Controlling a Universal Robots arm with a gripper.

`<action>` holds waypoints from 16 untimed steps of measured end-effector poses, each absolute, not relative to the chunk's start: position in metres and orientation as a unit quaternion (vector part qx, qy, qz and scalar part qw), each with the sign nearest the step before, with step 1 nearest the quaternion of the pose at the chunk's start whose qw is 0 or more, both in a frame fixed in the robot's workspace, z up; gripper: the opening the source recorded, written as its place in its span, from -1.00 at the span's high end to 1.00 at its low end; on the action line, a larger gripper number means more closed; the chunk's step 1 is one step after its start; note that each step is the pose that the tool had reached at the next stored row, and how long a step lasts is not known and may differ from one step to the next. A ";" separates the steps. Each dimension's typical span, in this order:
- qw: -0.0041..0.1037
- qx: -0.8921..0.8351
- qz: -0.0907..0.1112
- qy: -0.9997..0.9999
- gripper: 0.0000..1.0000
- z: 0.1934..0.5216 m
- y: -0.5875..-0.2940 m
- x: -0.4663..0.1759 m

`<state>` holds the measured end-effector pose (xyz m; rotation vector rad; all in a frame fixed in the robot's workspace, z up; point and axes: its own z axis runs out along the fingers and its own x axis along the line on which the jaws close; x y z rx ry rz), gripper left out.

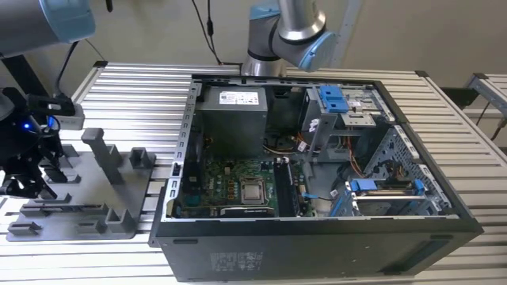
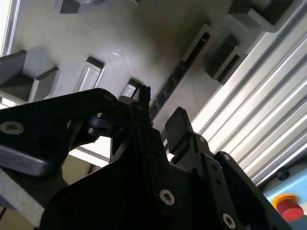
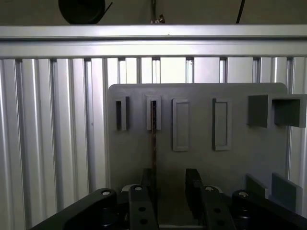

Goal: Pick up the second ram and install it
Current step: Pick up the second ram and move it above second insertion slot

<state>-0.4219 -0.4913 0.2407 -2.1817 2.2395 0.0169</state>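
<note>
On holder tray (image 3: pixel 268 153): second ram (image 3: pixel 154 139) slotted, gripper (image 3: pixel 169 184) spread above.

Exterior view: high, angled down on the open computer case (image 1: pixel 317 255), mid range; grey holder tray (image 1: pixel 83 191) at the case's 9 o'clock; both wrist views hang close over that tray, looking past the gripper (image 3: pixel 169 184); first straight down, second steeply tilted.

A slatted aluminium table (image 1: pixel 119 83) carries everything. An open black computer case (image 1: pixel 317 252) lies on its side on the slats. Just beside the case, to the exterior view's left, rests a flat grey holder tray (image 1: pixel 87 189). Beyond the case's far edge stands the arm's base (image 1: pixel 255 64).
</note>
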 end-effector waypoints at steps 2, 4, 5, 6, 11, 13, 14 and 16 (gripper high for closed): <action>0.008 -0.698 0.006 0.716 0.16 0.238 -0.491 -0.422; 0.007 -0.698 0.006 0.716 0.16 0.234 -0.492 -0.422; 0.007 -0.698 0.006 0.716 0.16 0.232 -0.492 -0.422; 0.007 -0.698 0.006 0.716 0.16 0.231 -0.492 -0.422; 0.008 -0.698 0.007 0.716 0.16 0.221 -0.493 -0.423; 0.008 -0.698 0.007 0.716 0.16 0.219 -0.494 -0.423; 0.008 -0.698 0.007 0.716 0.16 0.218 -0.494 -0.423; 0.008 -0.698 0.007 0.716 0.16 0.217 -0.495 -0.423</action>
